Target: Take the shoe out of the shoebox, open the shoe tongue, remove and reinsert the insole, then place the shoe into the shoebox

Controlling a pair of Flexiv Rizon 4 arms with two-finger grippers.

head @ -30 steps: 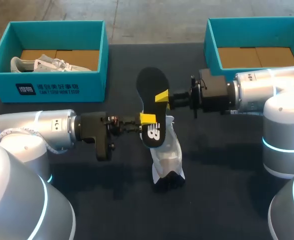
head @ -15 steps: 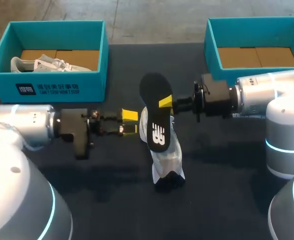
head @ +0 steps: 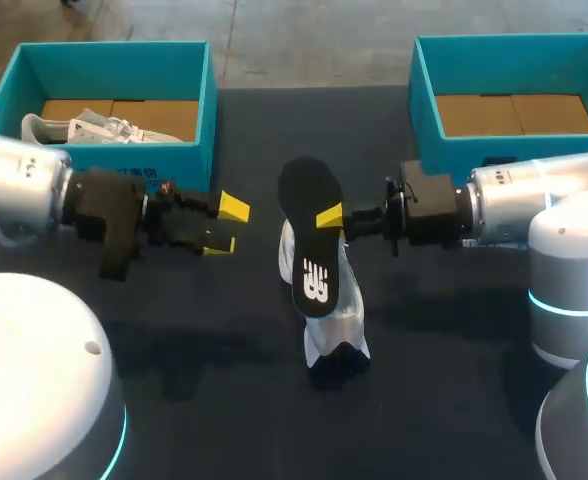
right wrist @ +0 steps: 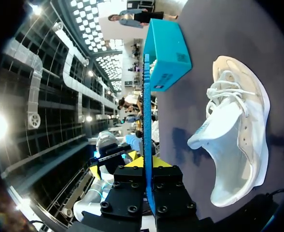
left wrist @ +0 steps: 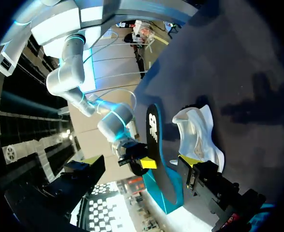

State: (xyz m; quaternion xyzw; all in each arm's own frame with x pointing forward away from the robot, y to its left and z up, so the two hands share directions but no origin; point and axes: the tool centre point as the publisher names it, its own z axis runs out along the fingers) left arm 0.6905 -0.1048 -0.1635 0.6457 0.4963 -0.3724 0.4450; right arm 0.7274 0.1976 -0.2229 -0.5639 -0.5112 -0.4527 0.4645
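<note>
While right claw [head: 327, 217] pinches insole [head: 309, 195], shoe [head: 339, 312] lies on dark table [head: 224, 385].

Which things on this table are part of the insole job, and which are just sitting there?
In the job: shoe, on the table; insole, held in the right gripper; left gripper, open, apart from it; empty shoebox, probably the shoe's.
Lying about: second shoebox, with another shoe inside.
</note>
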